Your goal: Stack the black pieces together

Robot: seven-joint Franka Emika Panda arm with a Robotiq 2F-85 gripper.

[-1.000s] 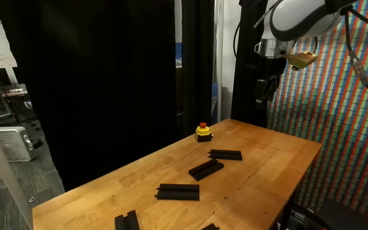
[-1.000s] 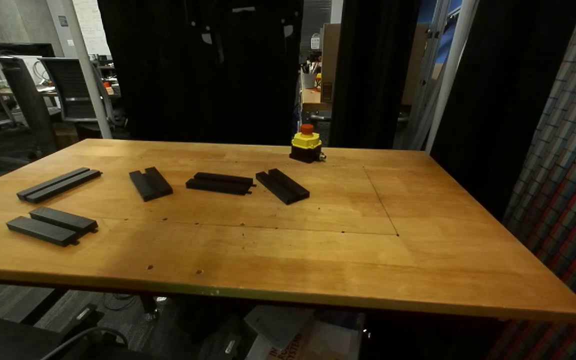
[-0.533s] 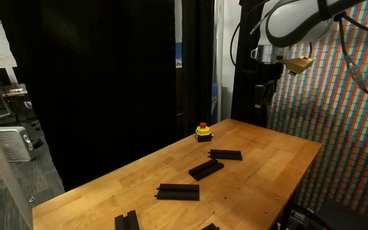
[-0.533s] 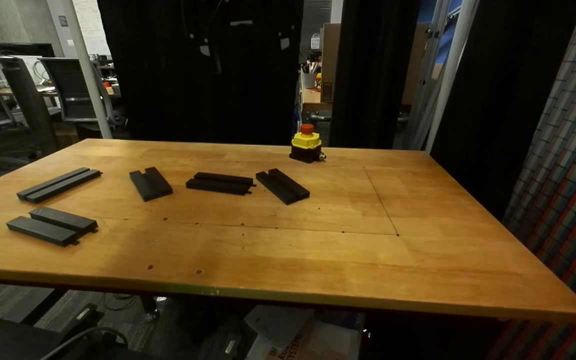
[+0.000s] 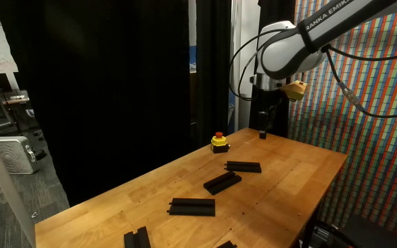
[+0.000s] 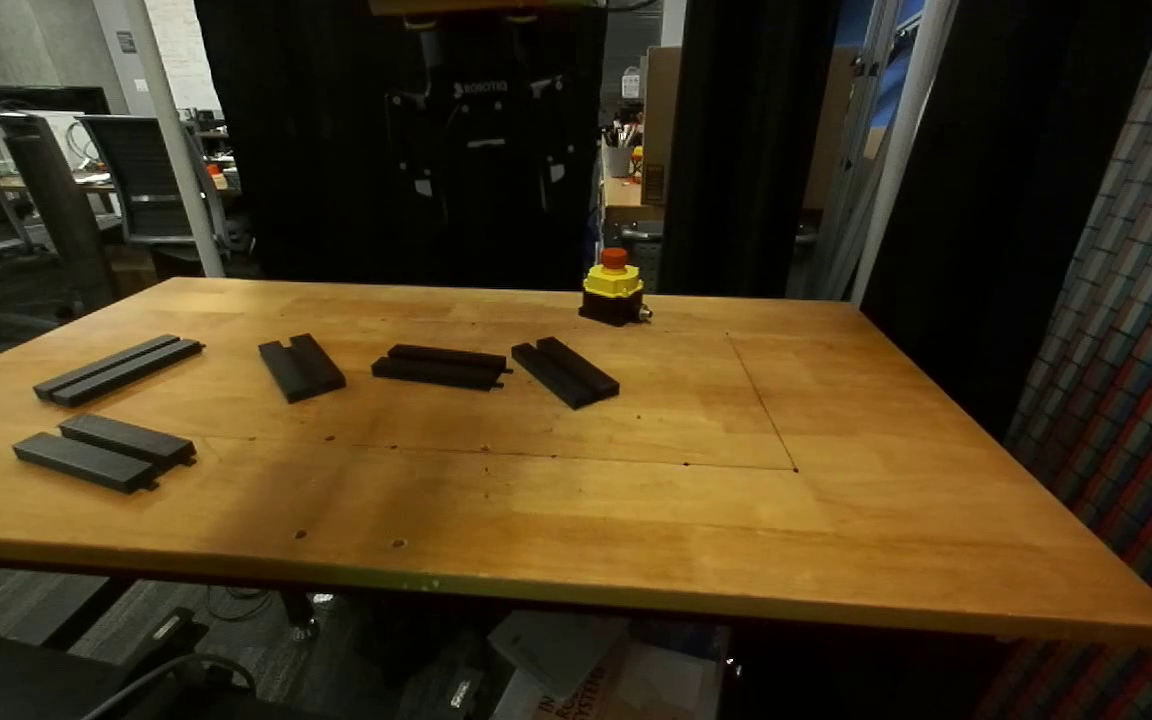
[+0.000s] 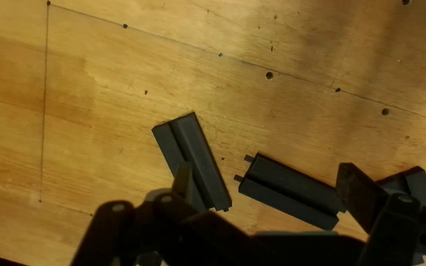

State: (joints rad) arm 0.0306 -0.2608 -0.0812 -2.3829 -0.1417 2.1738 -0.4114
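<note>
Several flat black pieces with a groove along the middle lie apart on the wooden table. In an exterior view they run from a far piece [image 5: 243, 166] to nearer ones [image 5: 222, 183], [image 5: 191, 207]. Another exterior view shows pieces at its left [image 6: 119, 370], [image 6: 104, 452], middle [image 6: 441, 367] and right of middle [image 6: 565, 372]. My gripper [image 5: 263, 135] hangs above the table, open and empty, its fingers wide apart. In the wrist view the gripper [image 7: 264, 171] has one piece [image 7: 290, 192] showing between its fingers. The left finger partly covers another piece [image 7: 198, 151].
A yellow emergency stop with a red button [image 6: 614, 285] stands near the table's back edge, also in an exterior view [image 5: 219, 143]. Black curtains [image 5: 115, 103] hang behind the table [image 6: 636, 520]. A colourful striped wall covering [image 5: 357, 155] stands beside it.
My arm and gripper have moved down and, in an exterior view, to the left, coming lower over the table. The black pieces have not moved.
</note>
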